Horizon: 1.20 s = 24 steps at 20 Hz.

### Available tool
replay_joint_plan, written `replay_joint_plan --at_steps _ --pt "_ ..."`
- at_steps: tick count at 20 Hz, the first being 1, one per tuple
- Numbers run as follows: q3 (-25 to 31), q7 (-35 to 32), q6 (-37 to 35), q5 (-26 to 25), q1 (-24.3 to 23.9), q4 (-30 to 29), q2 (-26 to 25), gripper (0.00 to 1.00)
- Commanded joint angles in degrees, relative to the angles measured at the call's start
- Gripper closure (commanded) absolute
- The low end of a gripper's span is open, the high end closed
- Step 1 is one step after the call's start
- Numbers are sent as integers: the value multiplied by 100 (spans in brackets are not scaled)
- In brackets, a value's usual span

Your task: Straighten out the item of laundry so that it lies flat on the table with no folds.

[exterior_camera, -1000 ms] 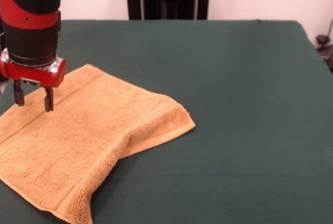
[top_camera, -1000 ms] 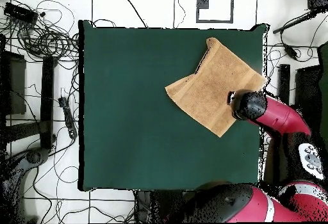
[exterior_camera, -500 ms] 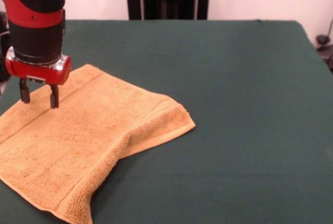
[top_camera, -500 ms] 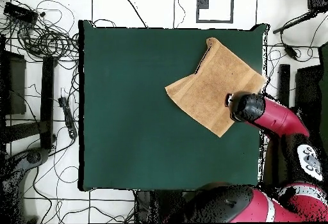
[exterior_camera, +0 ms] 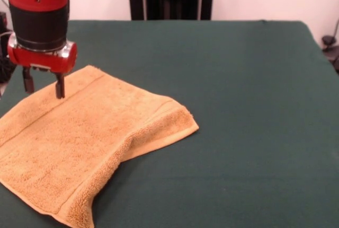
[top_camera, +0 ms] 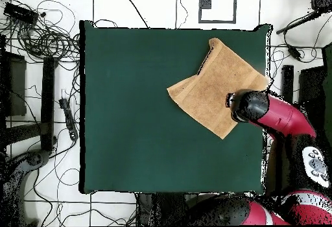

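Towel (exterior_camera: pixel 90 143) spread near table (exterior_camera: pixel 243 106) edge, one corner folded under, so not flat. Gripper (exterior_camera: pixel 43 86) is above middle of opposite side, jaws wide open, empty, rising away from towel.

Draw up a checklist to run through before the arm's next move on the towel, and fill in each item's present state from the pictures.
1. Gripper open: ok.
2. Gripper holding nothing: ok.
3. Gripper above the towel: ok, near its far edge.
4. Towel lying flat: not ok, one side is folded over.
5. Towel wholly on the table: cannot tell, it reaches the table's edge.
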<state>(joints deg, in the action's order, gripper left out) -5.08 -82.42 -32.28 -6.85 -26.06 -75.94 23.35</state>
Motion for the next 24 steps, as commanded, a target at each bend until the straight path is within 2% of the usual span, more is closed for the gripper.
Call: replay_joint_plan --at_steps 1,24 --pt "505 -403 -1221 171 356 -261 262 0" --pt "600 -440 -842 -38 396 -171 -56 0"
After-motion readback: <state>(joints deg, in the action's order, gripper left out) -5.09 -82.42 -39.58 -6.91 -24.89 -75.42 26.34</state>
